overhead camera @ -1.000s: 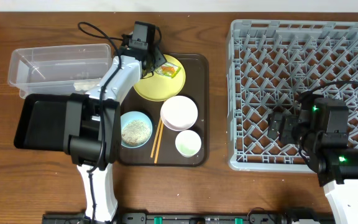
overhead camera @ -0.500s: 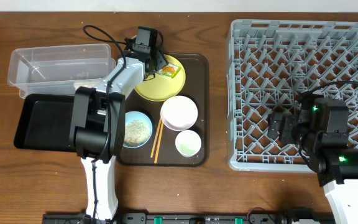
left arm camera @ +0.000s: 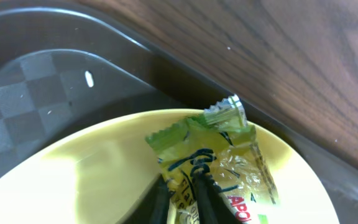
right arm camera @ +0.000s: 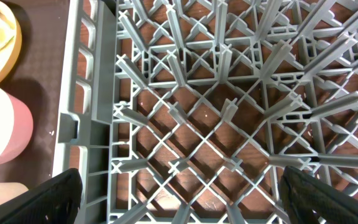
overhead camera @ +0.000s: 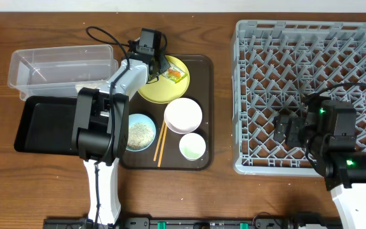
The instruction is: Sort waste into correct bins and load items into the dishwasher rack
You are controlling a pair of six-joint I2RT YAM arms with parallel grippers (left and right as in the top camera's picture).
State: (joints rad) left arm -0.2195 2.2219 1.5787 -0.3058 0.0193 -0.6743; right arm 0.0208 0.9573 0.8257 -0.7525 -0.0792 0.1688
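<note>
The yellow-green snack wrapper (overhead camera: 174, 74) (left arm camera: 229, 155) lies on the round yellow plate (overhead camera: 157, 90) (left arm camera: 92, 174). My left gripper (overhead camera: 164, 69) (left arm camera: 182, 196) is shut on the wrapper's near end, its dark fingertips pinching the film. The light blue bowl (overhead camera: 139, 132) holds whitish rice scraps. Beside it lie the wooden chopsticks (overhead camera: 161, 142), the white bowl (overhead camera: 183, 115) and the small white cup (overhead camera: 192, 147). My right gripper (overhead camera: 285, 130) (right arm camera: 185, 202) hovers open and empty over the grey dishwasher rack (overhead camera: 239, 95) (right arm camera: 86, 106).
The dishes sit on a dark brown serving tray (overhead camera: 206, 95) (left arm camera: 36, 74). The clear plastic box (overhead camera: 18, 63) and the shallow black tray (overhead camera: 43, 124) stand left of it, partly under my left arm. Upright pegs fill the rack floor.
My left gripper has closed on the wrapper. Its arm shifted slightly to the right at first and then held still. The right arm has not moved.
</note>
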